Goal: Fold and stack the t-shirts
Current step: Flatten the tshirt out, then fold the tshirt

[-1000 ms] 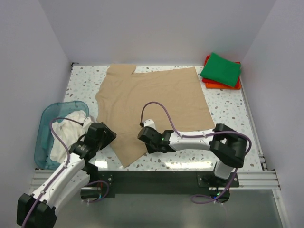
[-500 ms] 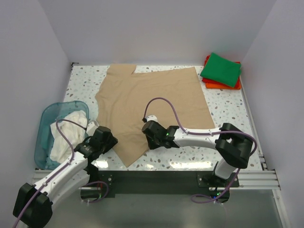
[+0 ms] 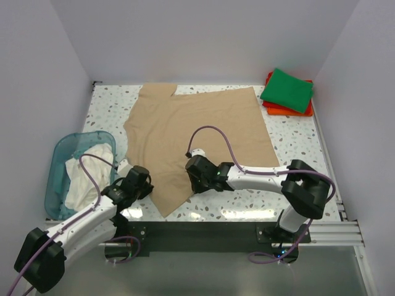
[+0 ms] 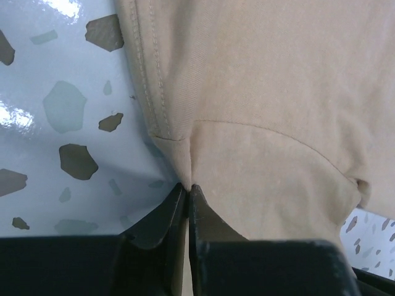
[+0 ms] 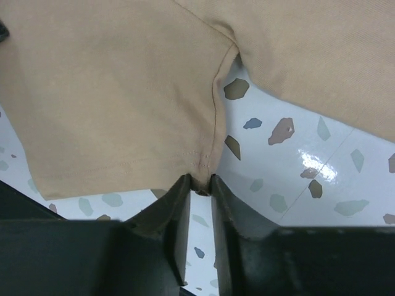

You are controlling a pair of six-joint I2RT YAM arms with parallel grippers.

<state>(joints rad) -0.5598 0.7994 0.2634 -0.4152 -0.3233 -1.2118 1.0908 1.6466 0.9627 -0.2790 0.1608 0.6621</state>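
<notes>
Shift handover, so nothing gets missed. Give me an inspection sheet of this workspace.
Surface: glossy speckled table.
Job's things: tan t-shirt spread flat in the centre; green t-shirt folded on the orange-red t-shirt in the far right corner; white t-shirt crumpled in the basket.
Clutter: teal basket at the left edge.
Grippers: left gripper pinched shut on a fold of the tan t-shirt; right gripper at the sleeve hem, jaws slightly apart, grip unclear.
Cables: purple cables loop over both arms, one above the tan t-shirt.
Surroundings: plain white walls; metal rail along the near edge.
</notes>
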